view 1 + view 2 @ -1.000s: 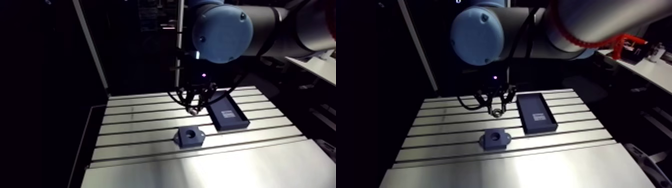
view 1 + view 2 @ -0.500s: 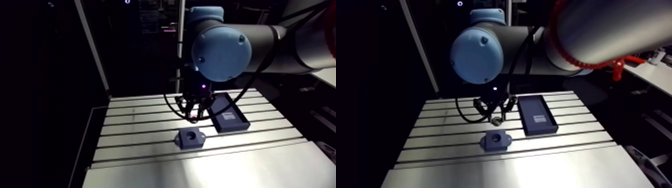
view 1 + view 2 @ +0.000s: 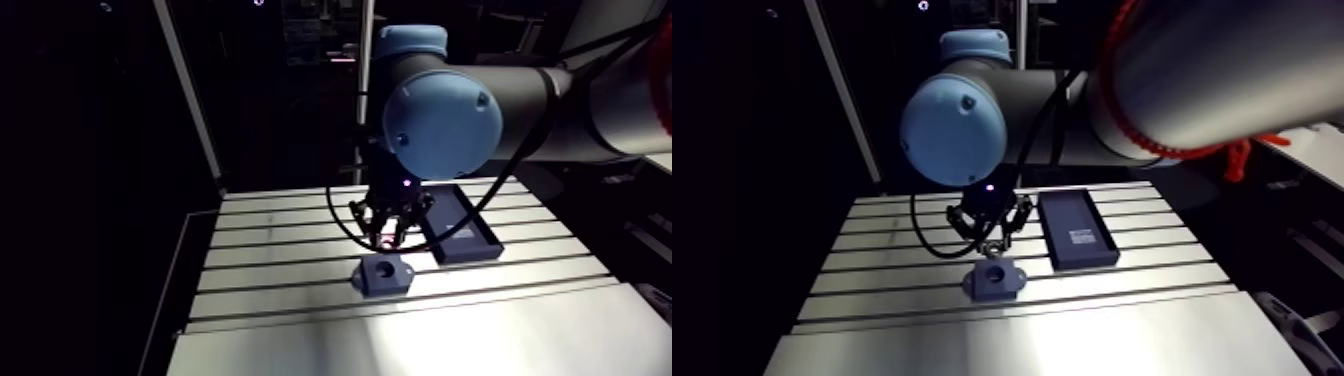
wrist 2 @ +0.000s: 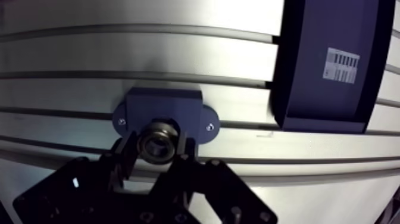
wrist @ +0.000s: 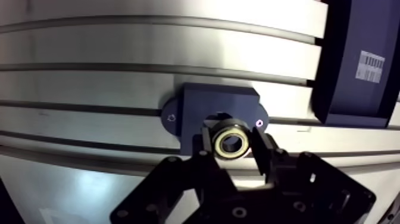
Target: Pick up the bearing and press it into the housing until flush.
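Aluminium grooves run bright across the tabletop (image 5: pixel 89 53) beneath my end effector (image 5: pixel 232 145), which pinches the bearing (image 5: pixel 231 143) between its two dark fingers (image 5: pixel 260 156). The small metal ring faces the wrist camera with its hole showing.

Directly under it sits the housing (image 5: pixel 202 107), a dark blue block with a rounded ear at each end and a small screw hole in each ear. It lies across one of the tabletop's grooves. The bearing hides the housing's bore from the wrist view, and I cannot tell whether the ring is touching the block or hanging just above it. In the arm view my end effector comes straight down onto the housing (image 3: pixel 385 274), with hardly any gap to be seen.

Beside the housing, across a narrow strip of bare metal, lies a dark blue tray (image 4: pixel 321 65). It has raised walls and a white barcode label (image 4: pixel 341 64) on its floor, and its near corner comes closest to one ear without touching it.

On the housing's other side and ahead of the fingers, grooved tabletop lies open. The arm view shows a smooth bare plate along the front edge.
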`<state>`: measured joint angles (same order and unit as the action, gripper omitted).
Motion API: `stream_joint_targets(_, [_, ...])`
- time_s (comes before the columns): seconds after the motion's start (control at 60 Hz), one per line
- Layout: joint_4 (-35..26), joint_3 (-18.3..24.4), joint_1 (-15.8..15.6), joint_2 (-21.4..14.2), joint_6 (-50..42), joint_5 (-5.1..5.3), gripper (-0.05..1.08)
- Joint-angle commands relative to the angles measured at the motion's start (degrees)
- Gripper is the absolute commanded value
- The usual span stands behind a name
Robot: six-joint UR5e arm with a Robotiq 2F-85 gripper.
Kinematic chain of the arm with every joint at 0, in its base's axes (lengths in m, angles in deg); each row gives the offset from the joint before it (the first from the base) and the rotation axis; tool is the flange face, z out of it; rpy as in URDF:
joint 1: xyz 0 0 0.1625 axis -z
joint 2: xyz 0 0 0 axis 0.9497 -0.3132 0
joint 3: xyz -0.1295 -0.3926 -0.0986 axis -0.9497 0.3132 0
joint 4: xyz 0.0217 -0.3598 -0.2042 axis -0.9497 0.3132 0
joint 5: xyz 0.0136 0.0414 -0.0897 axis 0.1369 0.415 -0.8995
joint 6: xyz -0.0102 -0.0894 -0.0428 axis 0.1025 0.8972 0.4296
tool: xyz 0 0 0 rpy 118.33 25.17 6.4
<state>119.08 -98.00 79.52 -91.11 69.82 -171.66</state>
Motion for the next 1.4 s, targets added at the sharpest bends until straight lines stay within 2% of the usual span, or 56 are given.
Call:
stream_joint_targets(0.017, [0.7,-0.8,0.0,0.3,0.0,0.0,0.69])
stream_joint_targets(0.8, [1.6,-1.7,0.1,1.5,0.0,0.0,0.69])
stream_joint_targets(1.017, [4.8,-3.0,0.1,1.9,0.3,0.0,0.69])
stream_joint_targets(1.4, [4.8,-3.3,0.1,2.0,0.3,0.0,0.69])
